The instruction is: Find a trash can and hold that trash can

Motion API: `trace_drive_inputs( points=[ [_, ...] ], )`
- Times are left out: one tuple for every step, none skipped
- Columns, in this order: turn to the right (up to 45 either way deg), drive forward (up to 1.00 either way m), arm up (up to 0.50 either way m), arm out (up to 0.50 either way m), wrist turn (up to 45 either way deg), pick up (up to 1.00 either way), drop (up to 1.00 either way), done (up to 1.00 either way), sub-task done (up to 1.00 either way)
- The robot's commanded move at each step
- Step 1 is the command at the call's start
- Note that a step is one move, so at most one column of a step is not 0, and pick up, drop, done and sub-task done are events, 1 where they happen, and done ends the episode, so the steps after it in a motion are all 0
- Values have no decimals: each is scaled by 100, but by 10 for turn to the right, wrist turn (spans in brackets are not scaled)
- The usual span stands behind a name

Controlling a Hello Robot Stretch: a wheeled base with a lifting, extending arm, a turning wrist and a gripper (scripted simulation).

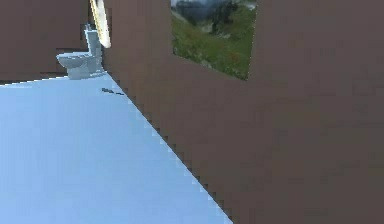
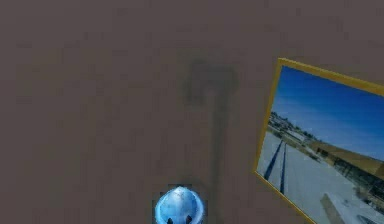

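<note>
Step in hand: judged to be the search; nothing is yet confirmed as the trash can, and the holding is not yet begun
Toilet (image 1: 80,58): set at the forward view's far left, against the far wall; no bin shape can be made out beside it
Floor (image 1: 80,150): pale blue, spread from the toilet toward the robot; a small dark mark (image 1: 112,93) lies near the wall's foot, too small to be named
Brown wall (image 1: 310,140): run along the forward view's right, close by; a landscape picture (image 1: 213,35) is hung high on it
Round blue object (image 2: 179,207): placed at the arm side view's bottom edge, just left of the middle, in front of a brown wall; its form cannot be told for certain
Framed picture (image 2: 325,140): gold-edged, hung at the arm side view's right, well apart from the round blue object
Trash can: not in sight in either view
Gripper: whether wide, narrow or holding anything cannot be told
How it is best done: the base should be turned slowly so that the rest of the room is searched for the trash can; its shape should be confirmed before the arm is extended; the near wall should be given room; the toilet corner should be searched only if the can is not found there
</note>
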Motion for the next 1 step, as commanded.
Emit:
trace_drive_inputs(
  points=[
    [0, 0, 0, 0, 0, 100, 0, 0, 0]
  ],
)
